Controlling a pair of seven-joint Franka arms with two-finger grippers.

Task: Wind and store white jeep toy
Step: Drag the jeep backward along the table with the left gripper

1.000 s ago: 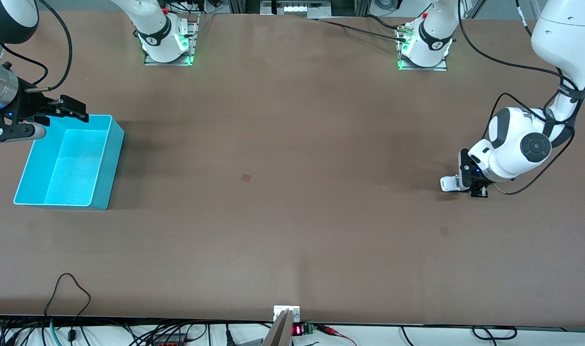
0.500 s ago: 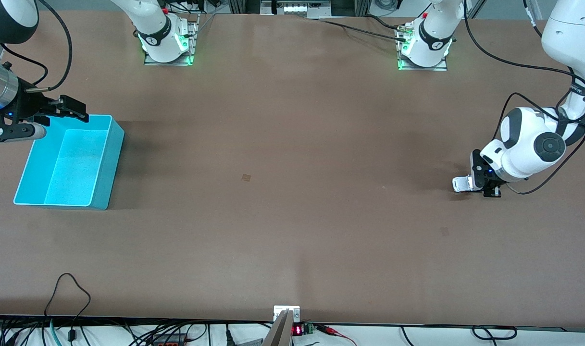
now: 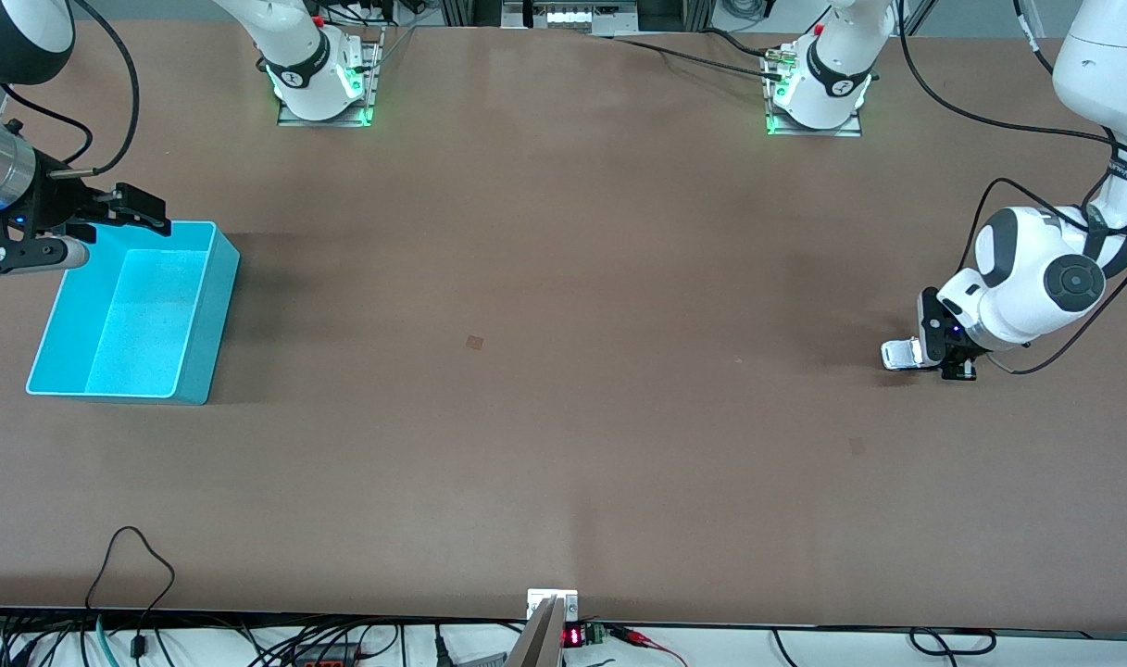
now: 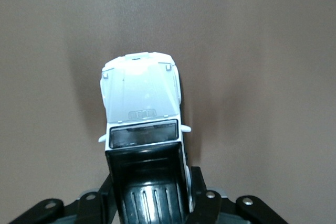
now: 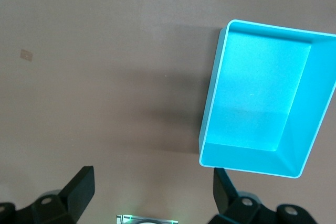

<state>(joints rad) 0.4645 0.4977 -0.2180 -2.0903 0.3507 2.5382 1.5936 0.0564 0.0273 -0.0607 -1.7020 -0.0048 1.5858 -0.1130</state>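
Note:
The white jeep toy (image 3: 899,354) is low on the table near the left arm's end, and its bonnet sticks out from my left gripper (image 3: 943,358). In the left wrist view the jeep (image 4: 140,98) shows its white bonnet, windscreen and black roof panel. My left gripper (image 4: 149,187) is shut on the sides of its rear half. The turquoise bin (image 3: 193,315) stands empty at the right arm's end. My right gripper (image 3: 118,222) is open and empty, and it hovers over the bin's rim on the robots' side. In the right wrist view (image 5: 152,187) the bin (image 5: 210,108) lies ahead.
The two arm bases (image 3: 318,83) (image 3: 818,93) stand along the table's edge on the robots' side. Cables and a small display (image 3: 572,635) lie along the table's edge nearest the front camera. The brown table (image 3: 544,371) stretches between bin and jeep.
My left gripper has moved with the jeep along the table toward the left arm's end. The right arm has not moved.

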